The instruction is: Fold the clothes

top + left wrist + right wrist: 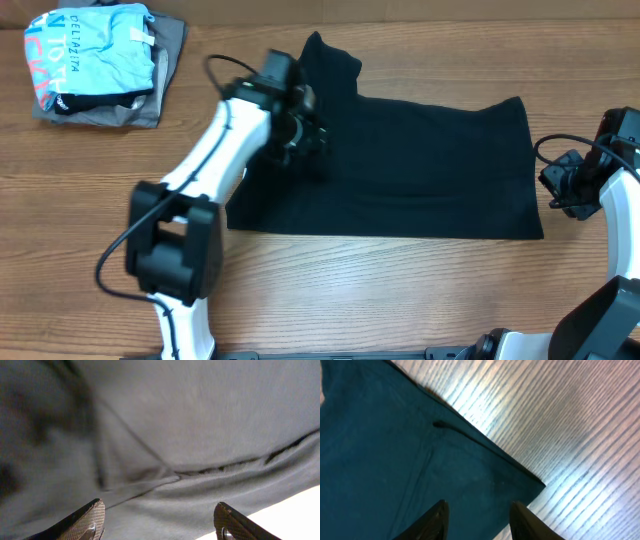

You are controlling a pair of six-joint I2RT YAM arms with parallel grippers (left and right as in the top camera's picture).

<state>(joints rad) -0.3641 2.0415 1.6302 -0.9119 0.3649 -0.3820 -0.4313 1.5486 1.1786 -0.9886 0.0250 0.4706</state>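
Observation:
The black T-shirt [420,165] lies spread across the middle of the wooden table, a sleeve sticking up at its top left. My left gripper [300,135] is over the shirt's left part; in the left wrist view its jaws [160,520] are open just above the fabric [200,435], near a seam, with nothing between them. My right gripper [560,185] hovers at the shirt's right edge; in the right wrist view its jaws [479,520] are open over the shirt's corner [395,460], holding nothing.
A light blue printed shirt [95,55] lies on a grey folded garment [165,70] at the back left corner. Bare wooden table [380,290] runs along the front, and shows to the right in the right wrist view [580,435].

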